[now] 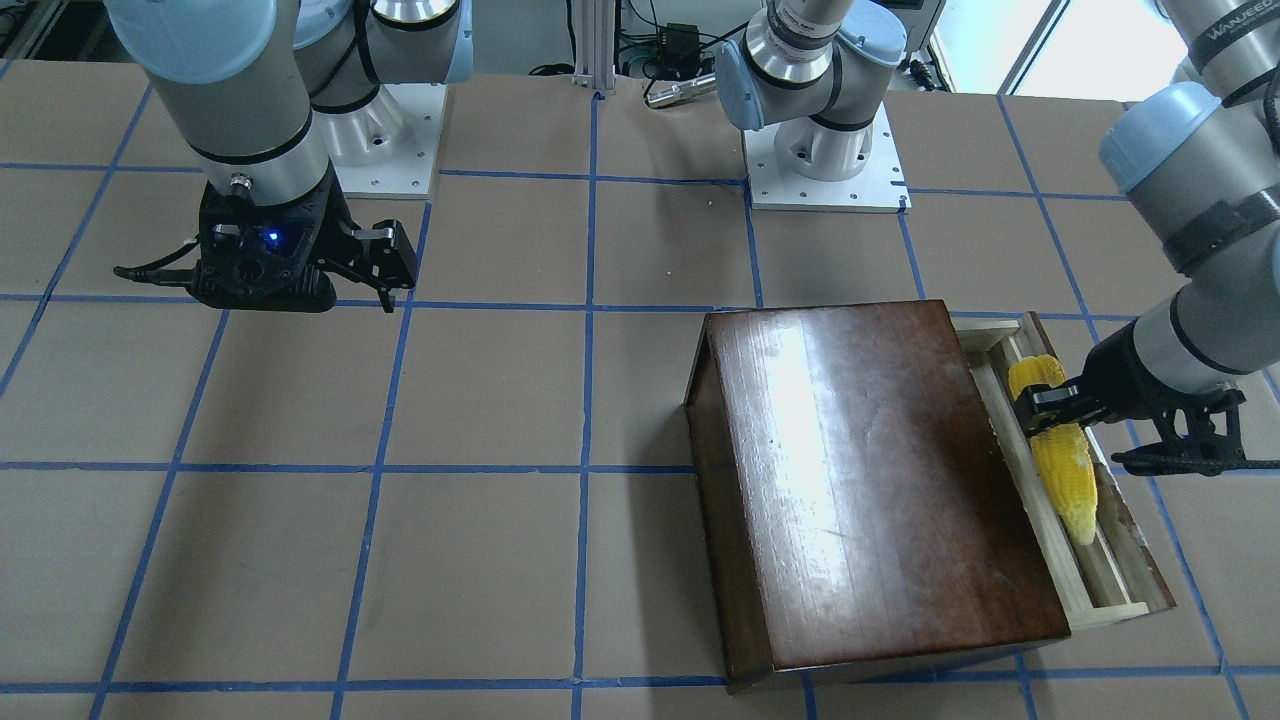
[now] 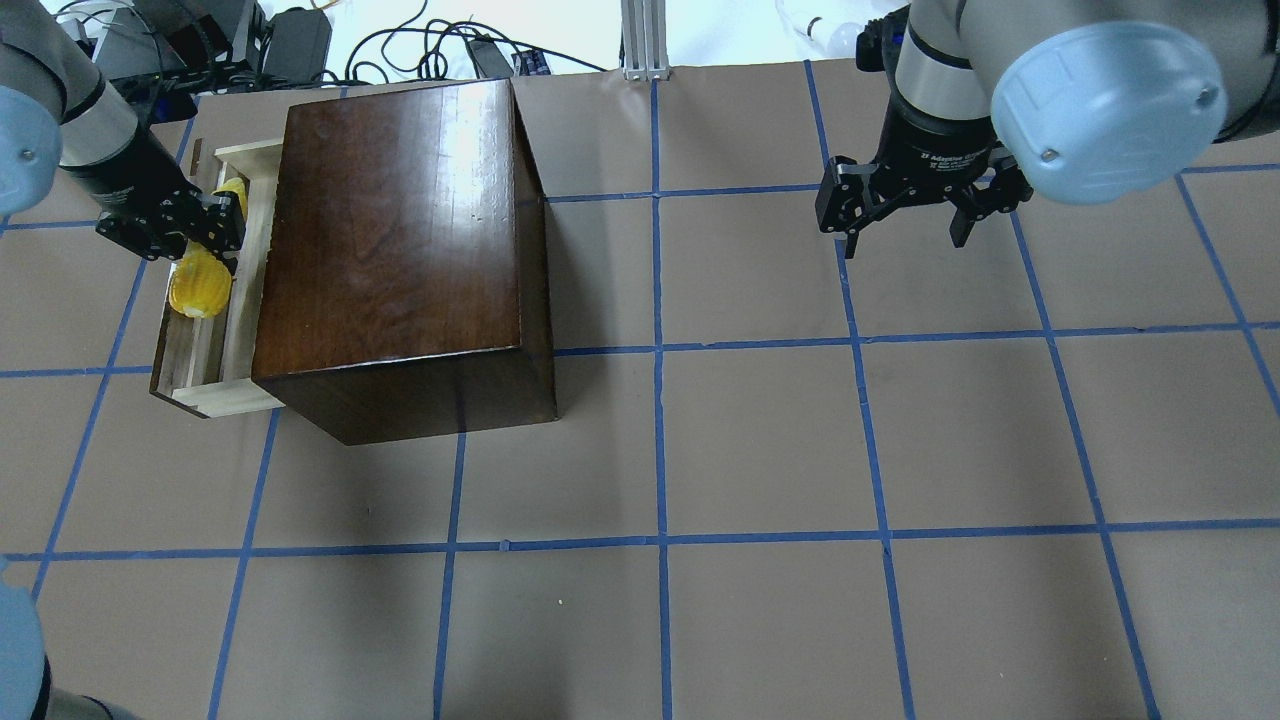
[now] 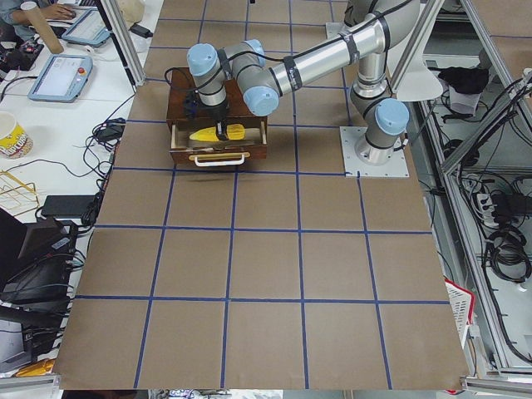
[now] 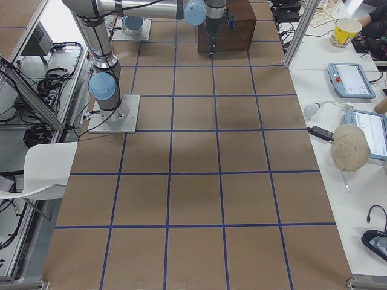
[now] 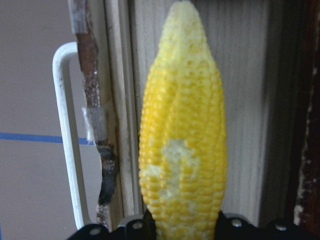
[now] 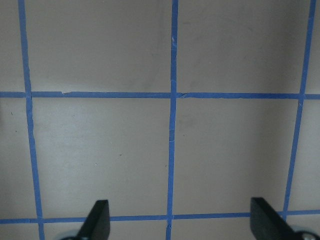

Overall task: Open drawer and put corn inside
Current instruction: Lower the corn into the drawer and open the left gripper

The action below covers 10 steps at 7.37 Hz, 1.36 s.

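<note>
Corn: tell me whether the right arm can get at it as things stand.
Probably not. The corn is in the open drawer, beyond the box from the right gripper, which hangs open over the table, and the left gripper is clamped on it.

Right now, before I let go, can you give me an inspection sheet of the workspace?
surface: brown table with a blue tape grid.
drawer: pulled out of the dark box, pale floor showing.
corn: held lengthwise over the open drawer; cannot tell whether it touches the floor.
clutter: nothing seen.
left gripper: shut on the corn near its thick end.
right gripper: open, empty, above the table away from the box.
cables: bundle beyond the table's edge.
surroundings: desks with tablets; white chair.
</note>
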Each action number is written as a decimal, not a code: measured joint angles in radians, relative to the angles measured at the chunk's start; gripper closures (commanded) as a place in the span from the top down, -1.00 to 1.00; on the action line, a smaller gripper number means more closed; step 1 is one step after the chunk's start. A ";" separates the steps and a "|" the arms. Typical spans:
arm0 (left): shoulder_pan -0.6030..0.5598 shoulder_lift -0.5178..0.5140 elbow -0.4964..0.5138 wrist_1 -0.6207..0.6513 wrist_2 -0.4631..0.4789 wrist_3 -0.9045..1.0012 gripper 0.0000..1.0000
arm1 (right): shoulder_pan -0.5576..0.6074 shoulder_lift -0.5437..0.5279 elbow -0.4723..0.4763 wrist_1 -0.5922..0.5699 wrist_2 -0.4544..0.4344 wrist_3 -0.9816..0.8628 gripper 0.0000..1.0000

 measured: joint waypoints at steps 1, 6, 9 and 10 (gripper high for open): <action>0.002 -0.001 0.000 0.003 0.001 0.000 0.68 | 0.000 0.000 0.000 0.000 0.000 0.000 1.00; 0.001 0.021 0.013 0.008 0.002 0.000 0.69 | 0.000 0.000 0.000 0.000 0.000 0.000 1.00; -0.010 0.049 0.020 0.003 0.003 -0.003 1.00 | 0.000 0.000 0.000 0.000 0.000 0.000 1.00; -0.020 0.070 0.025 -0.004 0.000 -0.007 1.00 | 0.000 0.000 0.000 0.000 0.000 0.000 1.00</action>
